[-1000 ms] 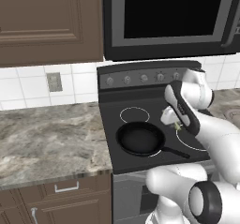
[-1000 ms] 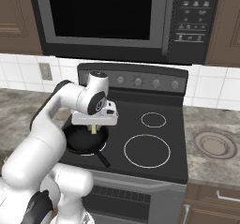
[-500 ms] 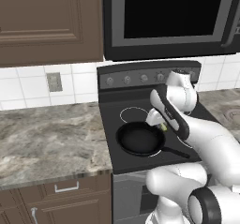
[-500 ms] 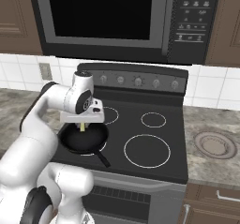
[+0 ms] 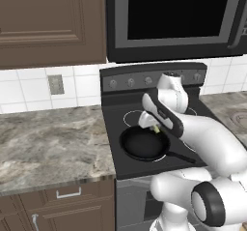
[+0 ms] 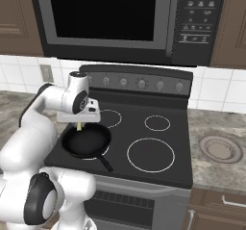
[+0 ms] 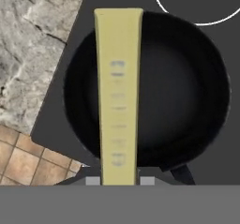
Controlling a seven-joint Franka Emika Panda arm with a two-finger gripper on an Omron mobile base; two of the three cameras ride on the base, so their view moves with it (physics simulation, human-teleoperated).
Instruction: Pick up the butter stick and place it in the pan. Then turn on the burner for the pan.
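The pale yellow butter stick (image 7: 118,92) hangs lengthwise in my gripper (image 7: 119,181), which is shut on its near end. Directly under it is the round black pan (image 7: 187,92) on the front left burner, handle pointing toward the stove's front. From the left base view the gripper (image 5: 153,125) hovers just above the pan's (image 5: 144,145) far rim, a bit of the butter stick (image 5: 156,128) showing below the fingers. The right base view shows the gripper (image 6: 79,122) holding the butter stick (image 6: 79,127) over the pan's (image 6: 86,140) back left part, apart from its floor.
A row of stove knobs (image 6: 141,83) lines the back panel. A large front right burner ring (image 6: 150,154) and two smaller rear rings lie on the black cooktop. A microwave (image 5: 169,12) hangs low overhead. A granite counter (image 5: 48,143) lies to the left.
The arm has swung left with the butter stick, from above the pan's right part to above its left part. The pan has not moved.
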